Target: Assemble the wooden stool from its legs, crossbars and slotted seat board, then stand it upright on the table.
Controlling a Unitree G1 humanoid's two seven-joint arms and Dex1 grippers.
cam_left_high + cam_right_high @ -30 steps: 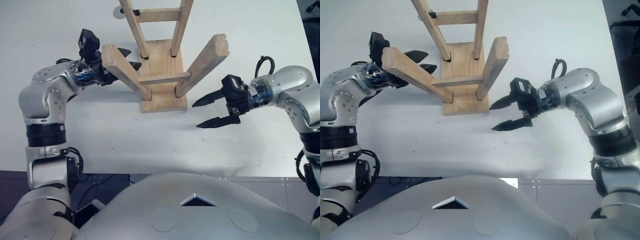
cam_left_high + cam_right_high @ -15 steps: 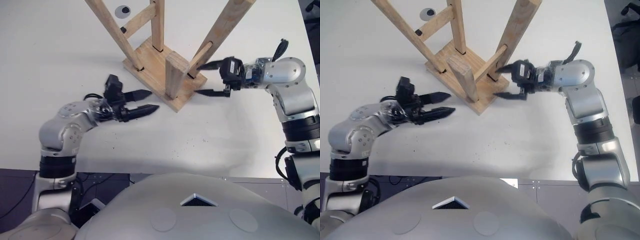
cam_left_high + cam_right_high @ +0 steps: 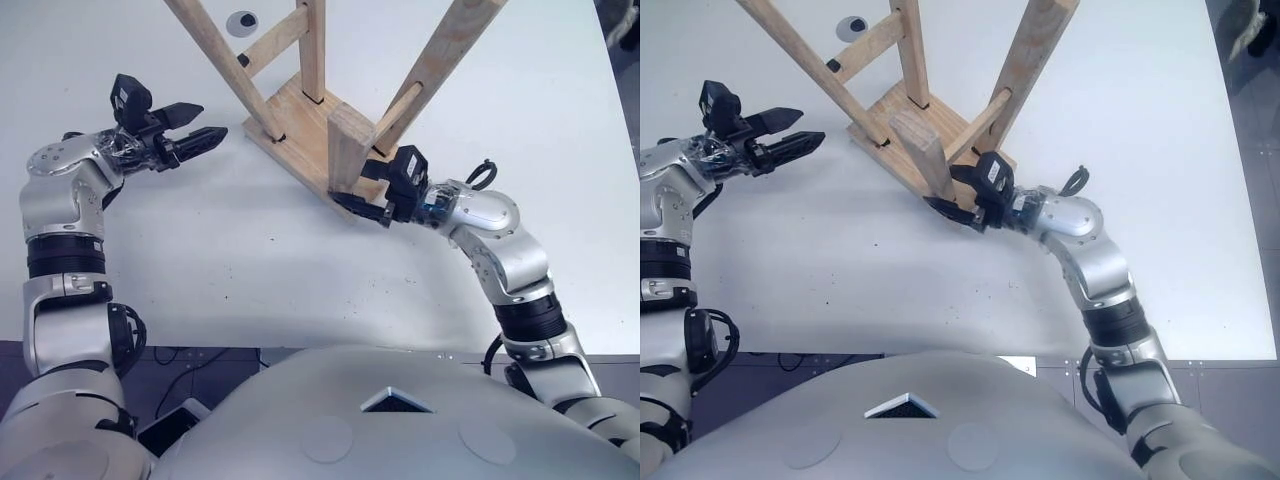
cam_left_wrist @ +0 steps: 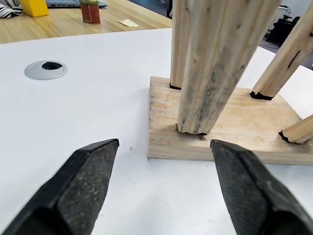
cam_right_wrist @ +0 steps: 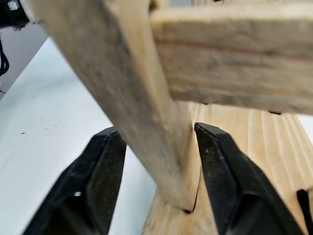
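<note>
The wooden stool stands upside down, its seat board (image 3: pixel 300 122) flat on the white table and its legs pointing up, joined by crossbars (image 3: pixel 276 40). My right gripper (image 3: pixel 358 205) sits at the board's near corner. It is shut on the base of the near leg (image 3: pixel 347 140), and one finger (image 5: pixel 98 181) presses each side of that leg (image 5: pixel 127 83). My left gripper (image 3: pixel 212 120) hovers open to the left of the board with nothing between its fingers. It points at the board's edge (image 4: pixel 230 132) and the leg (image 4: pixel 215 63) rising from it.
A grey round cable grommet (image 3: pixel 242 20) lies in the table behind the stool. Bare white tabletop (image 3: pixel 250 270) stretches in front of the stool to the near edge. Beyond the table stands a wooden desk (image 4: pixel 73 17) with small items.
My right gripper left the far right leg, came round to the near leg and closed on its base. My left gripper sank and drew back to the left, staying open.
</note>
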